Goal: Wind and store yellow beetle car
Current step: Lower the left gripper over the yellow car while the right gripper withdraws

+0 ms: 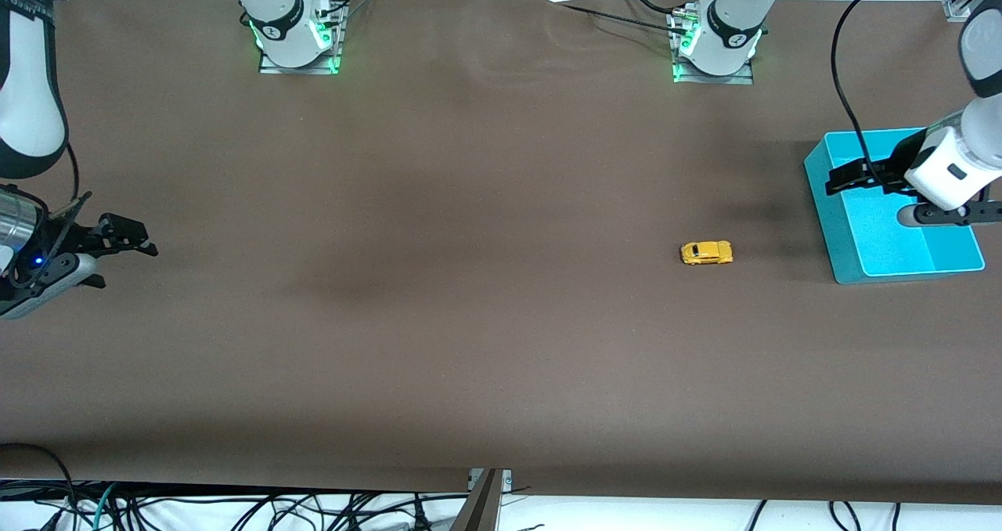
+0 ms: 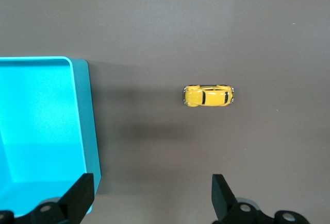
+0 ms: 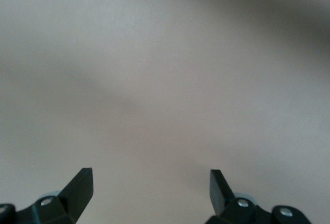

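Note:
The yellow beetle car [image 1: 706, 252] stands on its wheels on the brown table, beside the cyan bin [image 1: 951, 258] and toward the right arm's end from it. It also shows in the left wrist view [image 2: 208, 96]. My left gripper [image 1: 839, 178] is open and empty, up over the bin's wall nearest the car; in its wrist view [image 2: 152, 193] the bin [image 2: 85, 116] lies under one finger. My right gripper [image 1: 141, 243] is open and empty, moving over bare table at the right arm's end; its wrist view [image 3: 151, 185] shows only table.
The cyan bin is empty and sits at the left arm's end of the table. Both arm bases [image 1: 293, 34] [image 1: 716, 41] stand along the table edge farthest from the front camera. Cables hang below the near edge.

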